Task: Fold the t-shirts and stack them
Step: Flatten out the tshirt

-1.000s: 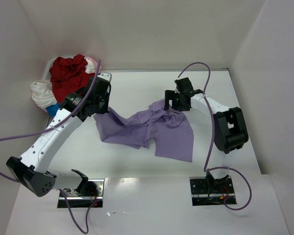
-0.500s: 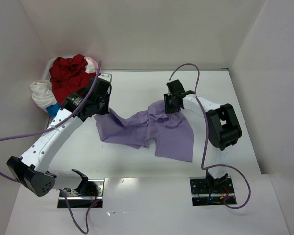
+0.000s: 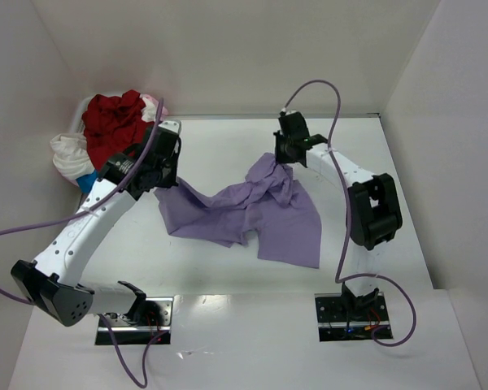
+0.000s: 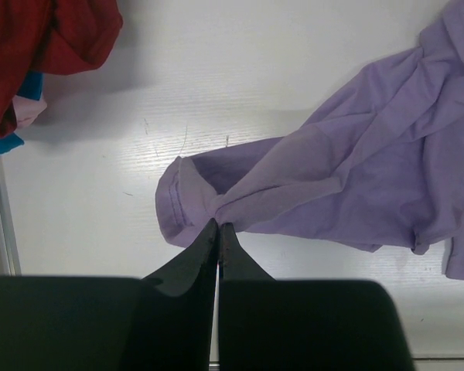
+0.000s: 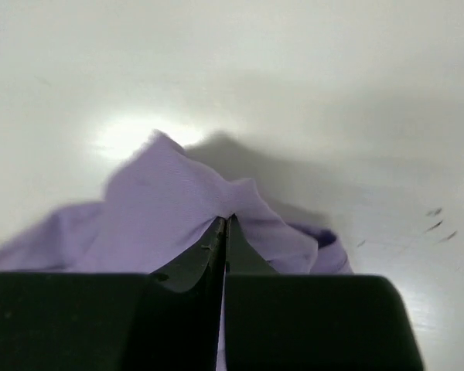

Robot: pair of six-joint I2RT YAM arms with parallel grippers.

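Note:
A lavender-purple t-shirt [image 3: 260, 213] lies crumpled across the middle of the white table. My left gripper [image 3: 161, 180] is shut on its left sleeve end [image 4: 187, 209], pinching a fold at the fingertips [image 4: 219, 226]. At the shirt's far right corner my right gripper [image 3: 285, 159] is shut on a raised peak of purple cloth [image 5: 170, 209], which bunches at the fingertips [image 5: 226, 219]. A bright red t-shirt [image 3: 114, 122] sits heaped at the back left on a pile with a white one [image 3: 67, 156] and a bit of pale pink [image 3: 152, 104].
The pile rests in a white basket [image 3: 83, 110] against the left wall, with a blue item [image 3: 86, 180] at its near side. White walls close the table at the back and the sides. The arm bases [image 3: 134, 313] stand at the near edge.
My right gripper closed on the shirt's far right corner and drew it toward the back wall, lifting the cloth into a peak. The left gripper kept its grip and shifted slightly.

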